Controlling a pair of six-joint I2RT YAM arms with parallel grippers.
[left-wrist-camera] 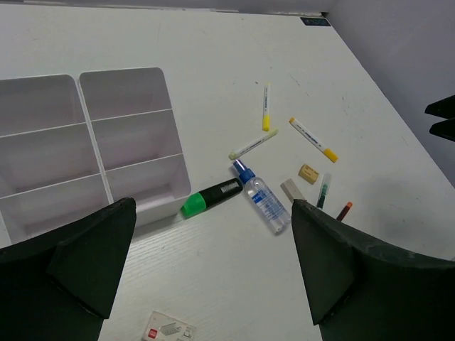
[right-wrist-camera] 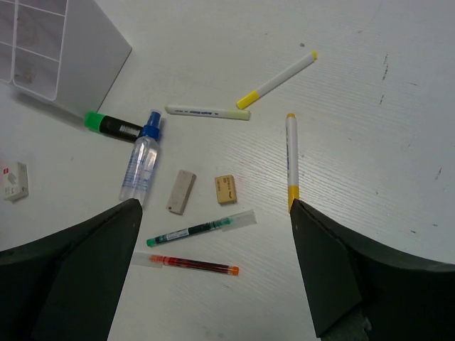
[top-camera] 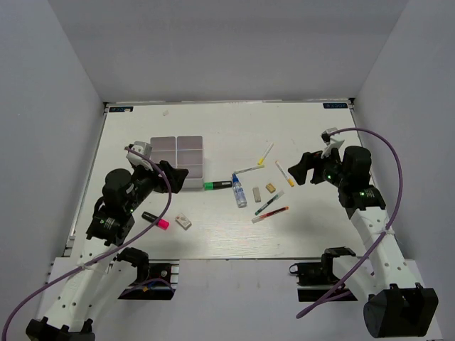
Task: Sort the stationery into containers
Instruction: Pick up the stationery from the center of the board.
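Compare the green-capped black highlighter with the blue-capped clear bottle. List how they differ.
The green-capped black highlighter is opaque; the blue-capped clear bottle is see-through. The bottle looks thicker than the highlighter. In the top view the highlighter lies left to right, its green end by the white divided tray; the bottle lies near to far, apart from the tray. Both lie flat on the white table.

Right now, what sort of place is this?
Likely a robot test bench: grey panels wall in a white table, left arm and right arm stand at its near edge, stationery lies scattered.
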